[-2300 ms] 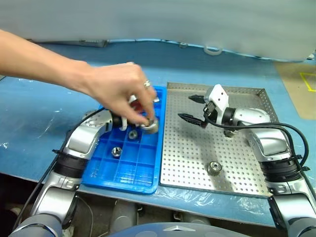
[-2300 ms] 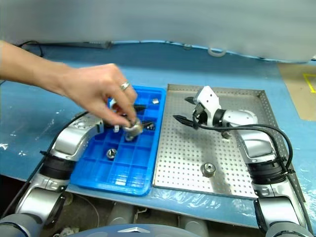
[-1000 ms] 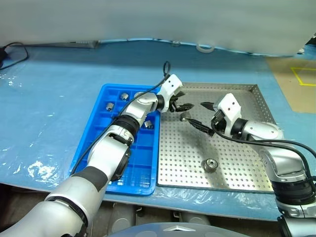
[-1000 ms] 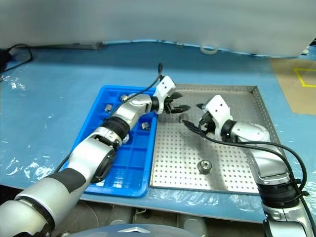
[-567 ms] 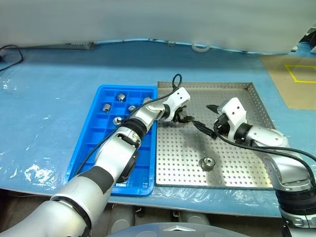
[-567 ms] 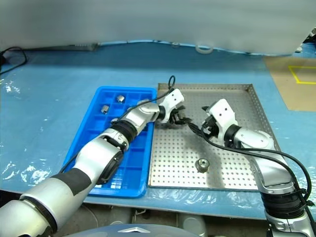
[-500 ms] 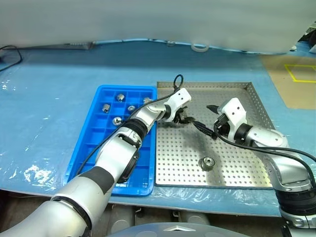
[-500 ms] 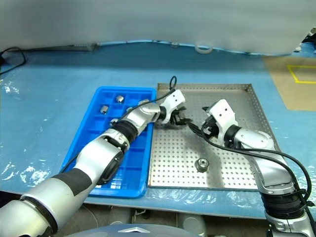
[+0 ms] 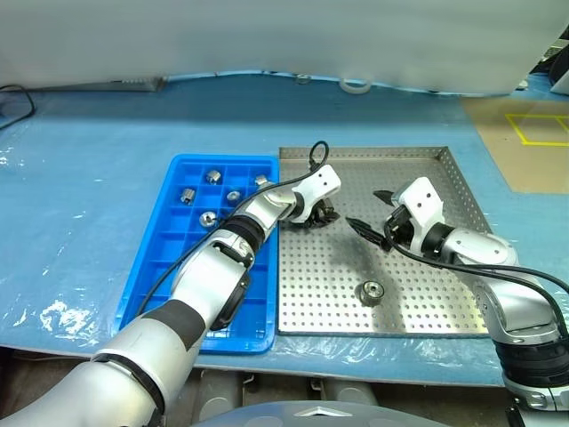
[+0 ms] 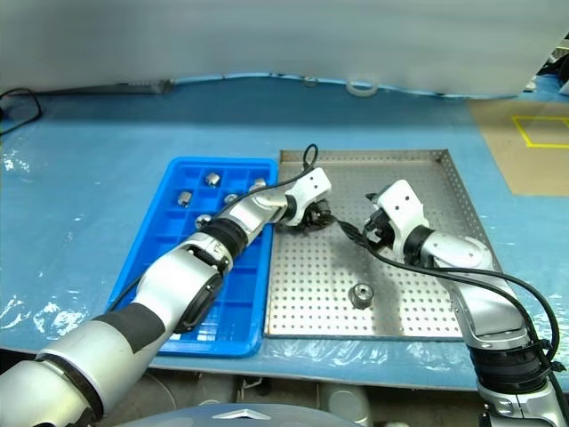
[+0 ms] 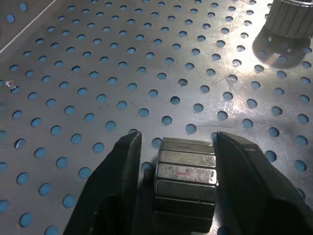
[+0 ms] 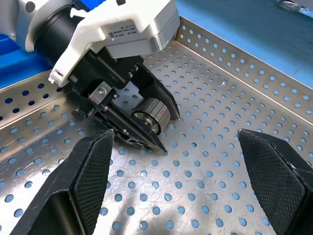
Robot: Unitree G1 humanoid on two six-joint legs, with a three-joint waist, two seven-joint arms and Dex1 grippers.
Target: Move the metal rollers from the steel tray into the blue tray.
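Left pincer (image 11: 186,196) is closing on a metal roller (image 12: 150,115) down on the steel tray (image 9: 418,294), right pincer (image 12: 181,181) gaping wide just beside it (another roller (image 9: 371,291) sits nearer the tray's front rim).

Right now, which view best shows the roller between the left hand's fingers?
The left wrist view: the roller sits large between both fingers. The right wrist view shows its end face past the left hand; the eye views show it tiny, mostly hidden.

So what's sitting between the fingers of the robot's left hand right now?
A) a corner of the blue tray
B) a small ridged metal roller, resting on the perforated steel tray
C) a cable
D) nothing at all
B: the left gripper has its two fingers either side of a metal roller on the steel tray.
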